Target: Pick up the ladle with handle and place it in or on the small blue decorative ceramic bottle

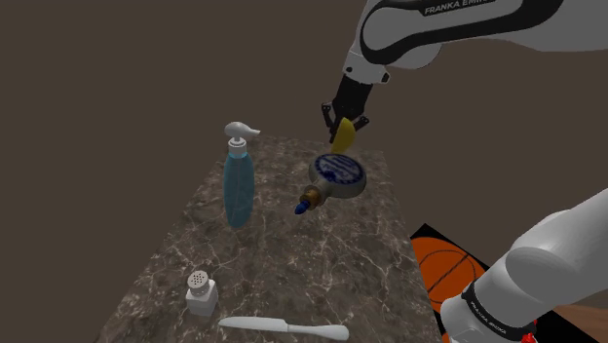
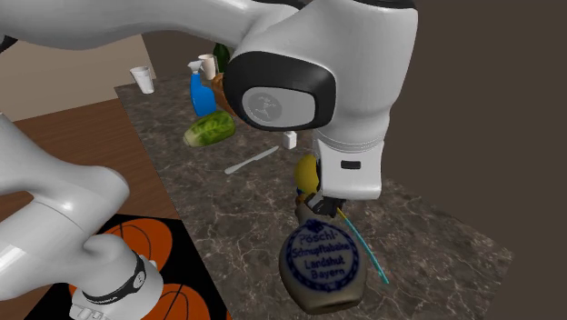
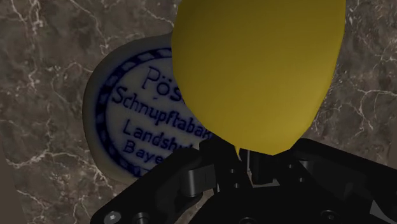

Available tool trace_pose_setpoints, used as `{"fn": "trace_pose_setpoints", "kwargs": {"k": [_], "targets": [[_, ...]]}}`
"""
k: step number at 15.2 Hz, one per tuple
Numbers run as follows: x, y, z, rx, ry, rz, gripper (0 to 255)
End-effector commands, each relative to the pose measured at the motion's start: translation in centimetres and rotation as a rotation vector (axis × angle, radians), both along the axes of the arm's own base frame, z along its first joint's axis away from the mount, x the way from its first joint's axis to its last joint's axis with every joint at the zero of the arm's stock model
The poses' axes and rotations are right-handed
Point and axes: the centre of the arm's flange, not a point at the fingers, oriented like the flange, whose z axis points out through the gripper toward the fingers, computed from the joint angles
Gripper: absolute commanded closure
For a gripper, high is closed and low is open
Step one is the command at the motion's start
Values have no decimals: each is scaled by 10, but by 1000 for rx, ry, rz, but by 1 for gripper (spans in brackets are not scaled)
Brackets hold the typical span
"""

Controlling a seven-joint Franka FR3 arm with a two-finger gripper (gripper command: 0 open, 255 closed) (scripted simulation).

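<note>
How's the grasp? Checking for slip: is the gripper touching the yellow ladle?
Touching. In the wrist view the ladle tapers straight into the gripper, clasped with no gap.

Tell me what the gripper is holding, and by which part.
The yellow ladle: the gripper clasps it at the narrow end of its bowl, where the handle begins.

FRANKA on arm (image 1: 458, 27), Pöschl Schnupftabak Landshut Bayern on bottle (image 2: 320, 259)

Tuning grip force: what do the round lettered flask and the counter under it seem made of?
Round grey-white flask with blue lettering: probably glazed ceramic, given its pale body and painted script. Dark brown counter: looks like polished marble, from its white veining.
</note>
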Motion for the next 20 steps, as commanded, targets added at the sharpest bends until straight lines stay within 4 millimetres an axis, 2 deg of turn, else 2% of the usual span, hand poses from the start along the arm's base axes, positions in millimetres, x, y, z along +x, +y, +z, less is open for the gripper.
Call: {"fn": "trace_pose_setpoints", "kwargs": {"k": [1, 8, 9, 14, 18, 20], "targets": [[0, -1, -12, 0, -1, 0, 255], [0, -1, -12, 0, -1, 0, 255], [0, -1, -12, 0, -1, 0, 0], [0, -1, -12, 0, -1, 0, 0], [-3, -9, 38, 0, -1, 0, 0], [-3, -9, 38, 0, -1, 0, 0]]}}
